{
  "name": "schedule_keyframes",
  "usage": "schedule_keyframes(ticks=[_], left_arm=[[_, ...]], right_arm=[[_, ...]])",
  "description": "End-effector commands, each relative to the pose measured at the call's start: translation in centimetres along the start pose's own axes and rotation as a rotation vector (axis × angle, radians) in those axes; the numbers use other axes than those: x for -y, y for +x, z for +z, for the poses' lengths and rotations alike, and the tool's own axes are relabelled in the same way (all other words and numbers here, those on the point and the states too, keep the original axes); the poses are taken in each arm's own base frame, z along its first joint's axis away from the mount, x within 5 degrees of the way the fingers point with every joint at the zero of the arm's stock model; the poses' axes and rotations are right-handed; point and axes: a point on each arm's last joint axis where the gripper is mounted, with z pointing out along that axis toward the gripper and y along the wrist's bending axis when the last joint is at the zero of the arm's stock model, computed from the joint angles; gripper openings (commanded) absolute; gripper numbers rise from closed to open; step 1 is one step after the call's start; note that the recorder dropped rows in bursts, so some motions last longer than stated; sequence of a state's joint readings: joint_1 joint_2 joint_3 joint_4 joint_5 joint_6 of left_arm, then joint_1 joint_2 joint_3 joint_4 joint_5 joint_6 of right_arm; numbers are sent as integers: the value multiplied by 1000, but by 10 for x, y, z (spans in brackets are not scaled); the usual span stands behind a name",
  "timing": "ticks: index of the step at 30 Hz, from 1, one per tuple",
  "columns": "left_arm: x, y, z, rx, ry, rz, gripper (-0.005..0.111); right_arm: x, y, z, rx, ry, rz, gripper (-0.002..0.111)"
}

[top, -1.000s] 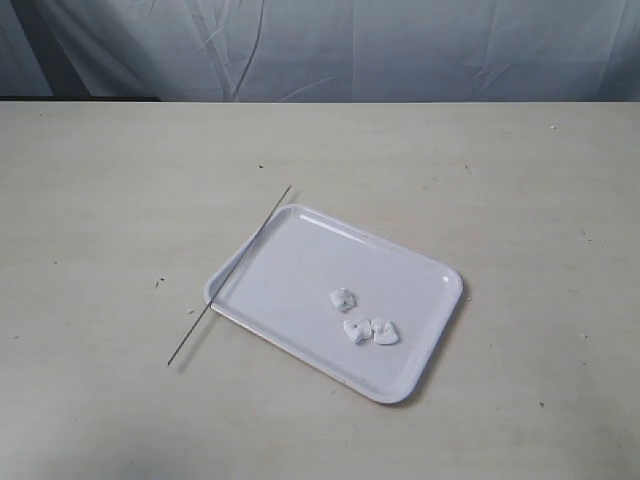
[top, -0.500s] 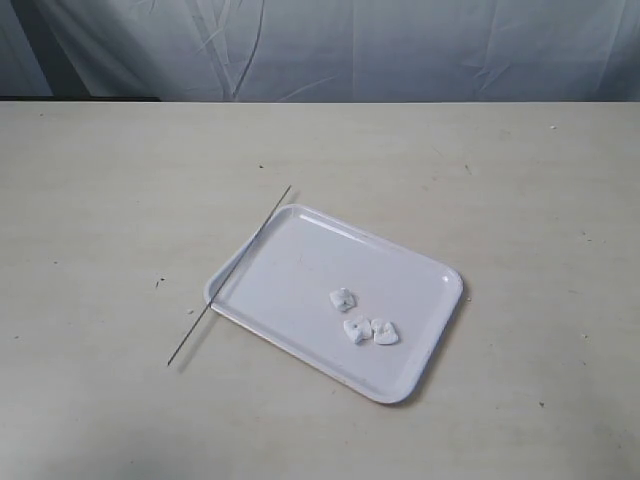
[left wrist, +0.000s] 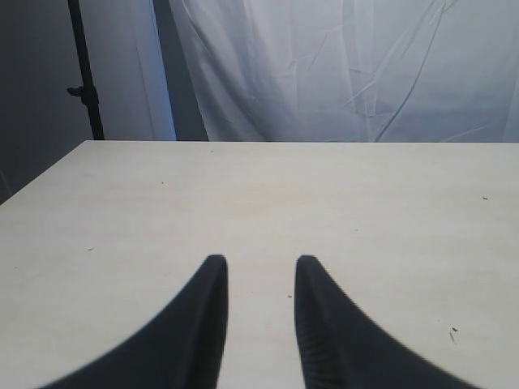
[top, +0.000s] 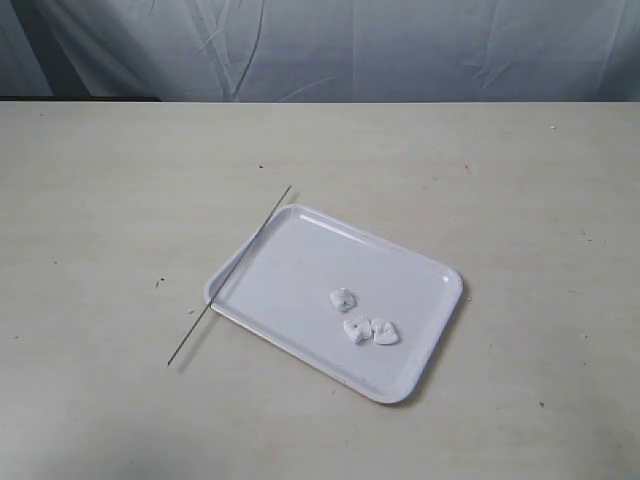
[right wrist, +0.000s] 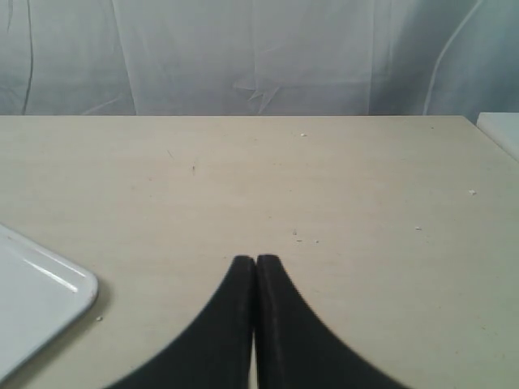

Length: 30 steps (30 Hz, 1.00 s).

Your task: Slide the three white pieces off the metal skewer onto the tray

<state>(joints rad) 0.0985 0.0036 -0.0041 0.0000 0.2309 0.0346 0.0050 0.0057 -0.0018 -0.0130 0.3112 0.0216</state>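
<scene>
The white tray (top: 300, 270) lies on the table in the exterior view, and one corner of the tray (right wrist: 36, 304) shows in the right wrist view. Three white pieces (top: 343, 298) (top: 355, 329) (top: 384, 333) rest loose on it toward its near right part. The metal skewer (top: 230, 274) lies bare along the tray's left edge, partly on the table. Neither arm shows in the exterior view. My left gripper (left wrist: 261, 261) is open over bare table with nothing between its fingers. My right gripper (right wrist: 256, 261) is shut on nothing, the tray corner off to one side.
A pale wooden table (top: 110, 200) carries everything, backed by a grey-white curtain (top: 330, 45). A dark stand pole (left wrist: 81, 73) rises beyond the table edge in the left wrist view. Small dark specks dot the tabletop.
</scene>
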Motion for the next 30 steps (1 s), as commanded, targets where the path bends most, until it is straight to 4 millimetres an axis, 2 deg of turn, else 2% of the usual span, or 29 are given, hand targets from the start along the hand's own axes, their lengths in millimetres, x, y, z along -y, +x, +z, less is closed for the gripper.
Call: schedule_keyframes(ticks=[1, 30], left_arm=[[0, 1, 0, -3, 3, -13, 29], [1, 1, 0, -2, 7, -31, 29]], right_arm=[[0, 0, 0, 10, 4, 2, -1], [0, 0, 0, 10, 3, 4, -1]])
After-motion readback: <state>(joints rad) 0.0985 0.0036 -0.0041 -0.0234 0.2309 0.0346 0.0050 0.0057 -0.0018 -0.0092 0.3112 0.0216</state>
